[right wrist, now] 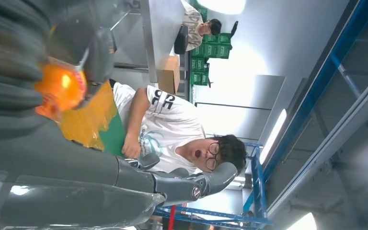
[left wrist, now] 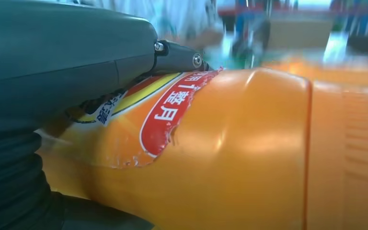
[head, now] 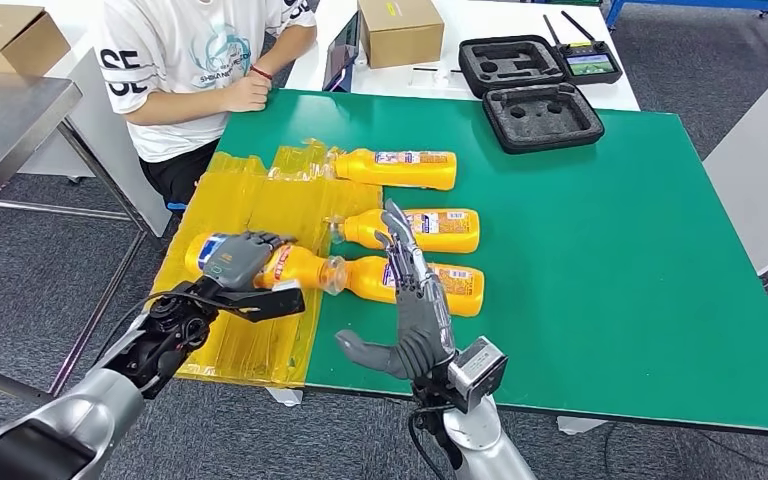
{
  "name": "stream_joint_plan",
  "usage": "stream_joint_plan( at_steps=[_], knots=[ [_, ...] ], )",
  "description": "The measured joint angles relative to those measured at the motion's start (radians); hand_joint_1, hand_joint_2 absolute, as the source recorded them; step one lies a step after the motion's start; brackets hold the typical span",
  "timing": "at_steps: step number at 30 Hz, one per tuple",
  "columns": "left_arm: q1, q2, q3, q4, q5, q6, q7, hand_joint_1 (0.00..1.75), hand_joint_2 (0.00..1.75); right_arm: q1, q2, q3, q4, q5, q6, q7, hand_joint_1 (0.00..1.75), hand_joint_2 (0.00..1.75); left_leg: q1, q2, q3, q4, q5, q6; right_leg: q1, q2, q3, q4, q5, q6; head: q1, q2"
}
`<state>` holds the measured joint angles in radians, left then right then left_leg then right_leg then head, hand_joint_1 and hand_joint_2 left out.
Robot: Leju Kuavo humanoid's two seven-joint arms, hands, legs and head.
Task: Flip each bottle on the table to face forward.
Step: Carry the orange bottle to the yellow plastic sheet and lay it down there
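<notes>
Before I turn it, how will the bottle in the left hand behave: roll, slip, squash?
The bottle is held in the left hand, so it will not roll freely. It looks glossy in the left wrist view, so it may slide in the left hand. Its label is peeling at the edge; the fingers could snag it.

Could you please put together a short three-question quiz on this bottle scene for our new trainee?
1. How many orange bottles lie on the table?
2. True or false: the right hand grips a bottle.
3. The bottle in the left hand is held above: A) yellow plastic sheet B) black foam case C) cardboard box

Key: 1. Three. 2. False; it is raised with fingers spread, holding nothing. 3. A.
</notes>
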<state>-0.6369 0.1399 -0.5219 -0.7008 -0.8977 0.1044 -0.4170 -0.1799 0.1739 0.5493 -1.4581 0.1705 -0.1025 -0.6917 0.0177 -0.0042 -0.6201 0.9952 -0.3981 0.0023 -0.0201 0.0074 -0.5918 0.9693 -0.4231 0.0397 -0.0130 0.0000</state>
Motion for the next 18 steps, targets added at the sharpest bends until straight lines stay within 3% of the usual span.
stream_joint_plan(
  at_steps=[14,15,16,18],
  knots=[
    [-0.134,0.042,-0.139,0.2,-0.02,-0.188,0.017,1.75,1.75,-0.031,-0.028,0.023,0.05,0.012,-0.005,-0.003,0.0,1.75,0.001,0.0,0.0,0.0,0.0,0.0,0.001,0.0,0.0,0.0,0.0,0.0,0.0,0.0],
    [-0.139,0.042,-0.144,0.206,-0.018,-0.194,0.021,1.62,1.75,-0.034,-0.028,0.024,0.055,0.012,-0.005,-0.003,0.0,1.75,0.0,0.0,0.0,0.0,0.0,0.0,0.001,0.0,0.0,0.0,0.0,0.0,0.0,0.0],
    [-0.144,0.042,-0.147,0.212,-0.014,-0.2,0.024,1.27,1.75,-0.037,-0.028,0.024,0.059,0.013,-0.005,-0.003,0.0,1.75,0.0,0.0,0.0,0.0,0.0,0.0,0.001,0.0,0.0,0.0,0.0,0.0,0.0,0.0],
    [-0.152,0.042,-0.151,0.222,0.003,-0.221,0.027,0.4,1.75,-0.04,-0.028,0.024,0.069,0.013,-0.005,-0.003,0.0,1.75,0.0,0.0,0.0,0.0,0.0,0.0,0.001,0.0,0.0,0.0,0.0,0.0,0.0,0.0]
  ],
)
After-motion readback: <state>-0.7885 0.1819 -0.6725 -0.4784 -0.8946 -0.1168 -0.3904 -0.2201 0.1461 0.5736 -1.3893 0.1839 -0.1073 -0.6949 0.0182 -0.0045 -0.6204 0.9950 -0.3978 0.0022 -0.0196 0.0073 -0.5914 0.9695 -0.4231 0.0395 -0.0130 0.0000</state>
